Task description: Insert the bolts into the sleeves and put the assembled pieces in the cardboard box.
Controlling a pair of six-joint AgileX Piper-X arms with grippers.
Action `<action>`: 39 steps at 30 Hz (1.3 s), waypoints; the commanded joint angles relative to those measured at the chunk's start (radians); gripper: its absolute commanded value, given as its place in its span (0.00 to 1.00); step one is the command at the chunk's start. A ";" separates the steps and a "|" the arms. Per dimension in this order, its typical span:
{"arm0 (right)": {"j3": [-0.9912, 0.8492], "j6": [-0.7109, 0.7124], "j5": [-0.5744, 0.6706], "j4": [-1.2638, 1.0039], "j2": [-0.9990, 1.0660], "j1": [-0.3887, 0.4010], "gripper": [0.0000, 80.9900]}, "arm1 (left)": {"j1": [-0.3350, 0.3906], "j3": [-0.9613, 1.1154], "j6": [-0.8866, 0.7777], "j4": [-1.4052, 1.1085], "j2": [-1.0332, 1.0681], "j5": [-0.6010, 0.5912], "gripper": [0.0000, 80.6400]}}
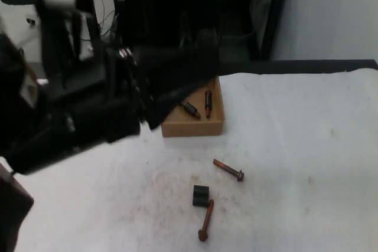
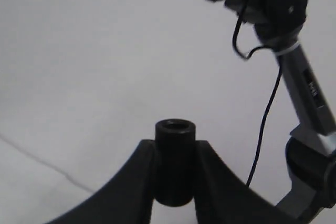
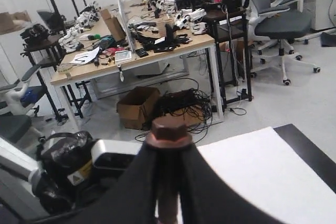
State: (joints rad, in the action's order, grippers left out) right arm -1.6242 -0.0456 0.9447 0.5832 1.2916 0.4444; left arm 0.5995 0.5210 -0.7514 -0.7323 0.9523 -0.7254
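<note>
Sleeve point(image 2: 175, 167) clamped upright in left gripper point(image 2: 175, 149); right gripper point(image 3: 169, 153) pinches a bolt point(image 3: 168, 134), head just past its tips.

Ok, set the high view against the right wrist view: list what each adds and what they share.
High view: the cardboard box with two assembled pieces inside, plus two loose bolts and two black sleeves on the bench. Right wrist view: the right gripper shut on another bolt, desks and chairs behind. Both: the white bench cover.
</note>
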 commanded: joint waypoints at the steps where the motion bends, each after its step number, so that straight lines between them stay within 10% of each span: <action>1: 0.099 0.014 -0.138 -0.073 -0.044 0.070 0.01 | -0.013 0.002 -0.020 -0.106 -0.014 -0.026 0.00; 7: 0.398 -0.179 -0.369 -0.470 -0.119 0.127 0.01 | -0.059 0.002 -0.020 -0.117 -0.014 -0.114 0.00; 15: 0.648 -0.403 -0.378 -1.076 -0.124 0.127 0.01 | -0.095 0.002 -0.020 -0.078 -0.014 -0.135 0.00; 25: 0.652 -0.469 -0.059 -1.095 -0.126 0.127 0.01 | -0.143 0.002 0.147 0.048 -0.014 -0.180 0.00; 39: 0.652 -0.471 -0.064 -1.095 -0.117 0.172 0.01 | -0.154 0.030 0.175 0.083 -0.004 -0.176 0.00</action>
State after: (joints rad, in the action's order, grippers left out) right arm -0.9713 -0.5232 0.8964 -0.4999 1.1778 0.5955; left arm 0.4493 0.5305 -0.5898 -0.6653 0.9481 -0.8884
